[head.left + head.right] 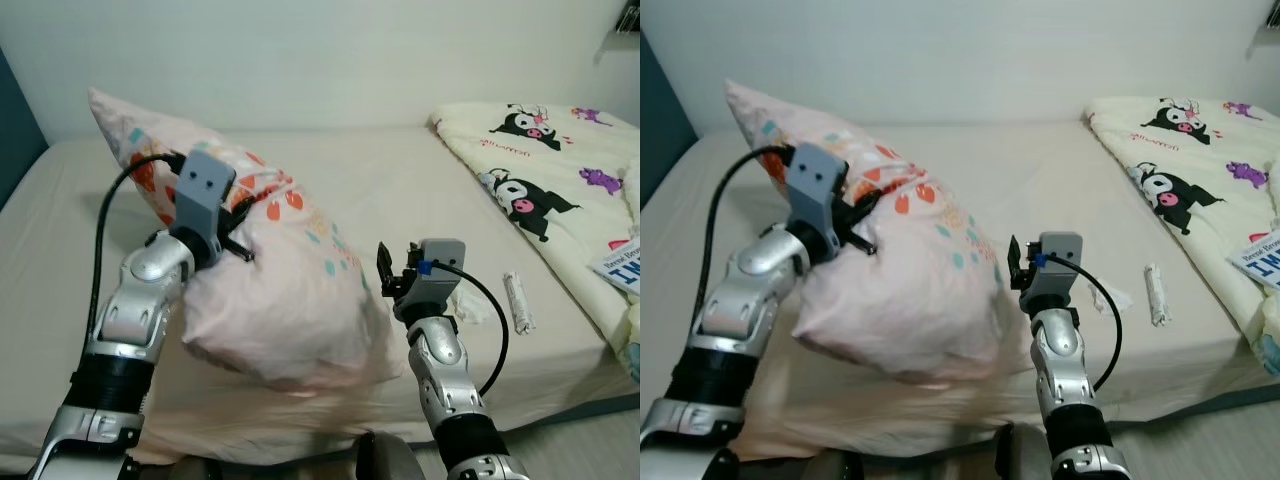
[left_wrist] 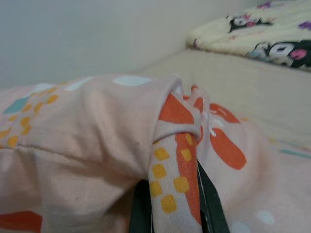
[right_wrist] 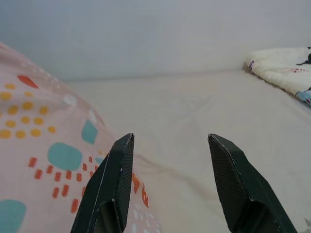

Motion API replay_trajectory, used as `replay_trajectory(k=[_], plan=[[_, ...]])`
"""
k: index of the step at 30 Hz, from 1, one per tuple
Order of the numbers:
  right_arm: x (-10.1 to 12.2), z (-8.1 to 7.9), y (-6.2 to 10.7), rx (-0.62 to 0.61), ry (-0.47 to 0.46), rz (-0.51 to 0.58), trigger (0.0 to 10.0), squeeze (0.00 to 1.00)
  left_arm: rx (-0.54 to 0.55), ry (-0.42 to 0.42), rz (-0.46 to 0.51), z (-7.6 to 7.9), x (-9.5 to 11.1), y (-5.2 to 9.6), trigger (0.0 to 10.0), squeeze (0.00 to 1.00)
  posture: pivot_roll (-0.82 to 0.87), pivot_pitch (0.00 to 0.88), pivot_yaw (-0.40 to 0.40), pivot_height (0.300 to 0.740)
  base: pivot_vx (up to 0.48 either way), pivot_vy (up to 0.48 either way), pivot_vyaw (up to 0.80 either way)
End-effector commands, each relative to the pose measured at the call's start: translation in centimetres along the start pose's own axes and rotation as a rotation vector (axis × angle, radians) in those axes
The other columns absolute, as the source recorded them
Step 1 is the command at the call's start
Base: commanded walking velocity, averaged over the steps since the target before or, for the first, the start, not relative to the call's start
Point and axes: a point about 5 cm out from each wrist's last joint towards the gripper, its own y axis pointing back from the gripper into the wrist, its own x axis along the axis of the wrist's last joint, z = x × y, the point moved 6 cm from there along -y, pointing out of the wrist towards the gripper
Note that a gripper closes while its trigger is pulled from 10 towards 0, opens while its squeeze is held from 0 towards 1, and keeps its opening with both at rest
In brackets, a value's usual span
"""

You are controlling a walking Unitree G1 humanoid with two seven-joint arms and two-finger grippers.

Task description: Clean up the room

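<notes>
The pillow point(image 1: 270, 290) fills the centre-left of the left eye view, lifted partly off the bed point(image 1: 400, 190), its lower end sagging toward the near edge of the mattress at the bottom of the frame. Its long axis runs on a diagonal, from one corner pointing to the upper left, near the wall, down to the bulging end at lower centre. The left gripper point(image 1: 236, 224) is the nearer one: in the left wrist view its fingers point(image 2: 141, 208) are pinched together on a bunched fold of the printed cover, high on the pillow's left flank. The right gripper point(image 1: 391, 270) sits just beside the pillow's lower right edge, at centre-right; its fingers point(image 3: 114, 179) stand spread with nothing between them, the fabric lying just to one side. Judging from this, the pillow hangs from one hold, and the free gripper would reach leftward for a second. A flattened pale tube point(image 1: 517, 301) lies well apart at right.
</notes>
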Motion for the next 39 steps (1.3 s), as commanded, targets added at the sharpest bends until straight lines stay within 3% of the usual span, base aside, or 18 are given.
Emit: replay_trajectory(k=[1, 11, 15, 18, 21, 30, 39], plan=[[-0.5, 0.1, 0.5, -0.01, -0.011, -0.017, 10.0, 0.0, 0.009, -0.007, 0.075, 0.5, 1.8, -0.1, 10.0, 0.0, 0.03, 0.0, -0.071, 0.611, 0.0, 0.0, 0.0], [-0.3, 0.2, 0.5, -0.005, -0.008, -0.01, 10.0, 0.0, 0.014, -0.011, 0.077, 0.4, 1.9, -0.2, 10.0, 0.0, 0.04, 0.0, -0.072, 0.636, 0.0, 0.0, 0.0], [-0.1, 0.5, 0.3, -0.008, -0.005, -0.006, 10.0, 0.0, -0.002, -0.031, 0.074, 1.0, 2.0, -0.5, 10.0, 0.0, 0.03, 0.0, -0.069, 0.651, 0.0, 0.0, 0.0], [0.0, 0.7, 0.3, -0.013, -0.001, -0.004, 10.0, 0.0, 0.014, 0.049, 0.086, 1.1, 2.2, -0.6, 10.0, 0.0, 0.03, 0.0, -0.067, 0.661, 0.0, 0.0, 0.0], [0.1, 0.9, 0.3, -0.016, 0.005, -0.002, 10.0, 0.0, 0.026, 0.065, 0.076, 1.2, 1.9, -0.6, 10.0, 0.0, 0.03, 0.0, -0.061, 0.671, 0.0, 0.0, 0.0], [0.7, 1.5, 0.1, -0.028, 0.017, 0.012, 10.0, 0.0, 0.04, -0.013, 0.079, 0.8, 1.5, -0.5, 10.0, 0.0, 0.02, 0.0, -0.061, 0.711, 0.0, 0.0, 0.0], [0.9, 1.5, -0.1, -0.029, 0.019, 0.018, 10.0, 0.0, 0.102, 0.106, 0.078, 0.2, 1.5, -0.4, 10.0, 0.0, 0.02, 0.0, -0.058, 0.74, 0.0, 0.0, 0.0]])
